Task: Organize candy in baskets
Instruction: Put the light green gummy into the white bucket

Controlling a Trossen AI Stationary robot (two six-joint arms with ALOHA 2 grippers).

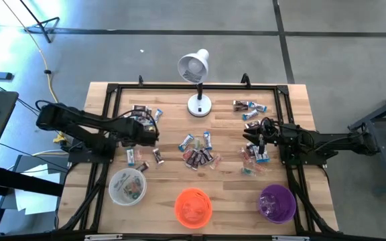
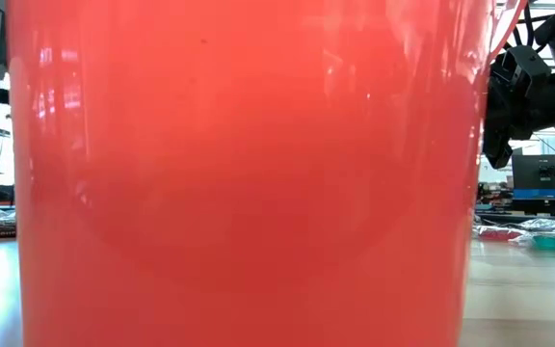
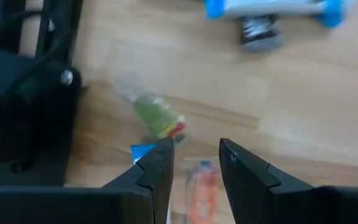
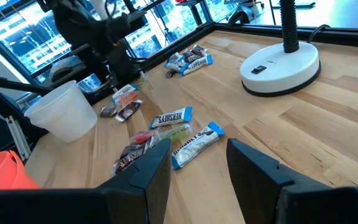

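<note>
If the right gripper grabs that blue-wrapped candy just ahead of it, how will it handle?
The blue-wrapped candy looks small and flat, so it is probably light and unlikely to roll. Its shiny wrapper suggests it may slip or crinkle between the right gripper's open fingers. It lies close to other candies, so a push would likely nudge those too.

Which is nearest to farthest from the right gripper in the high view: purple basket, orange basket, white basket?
From the right gripper, open over the right-hand candy:
1. Round purple plastic basket, front right.
2. Round orange plastic basket, front centre.
3. Round white translucent basket, front left.
</note>
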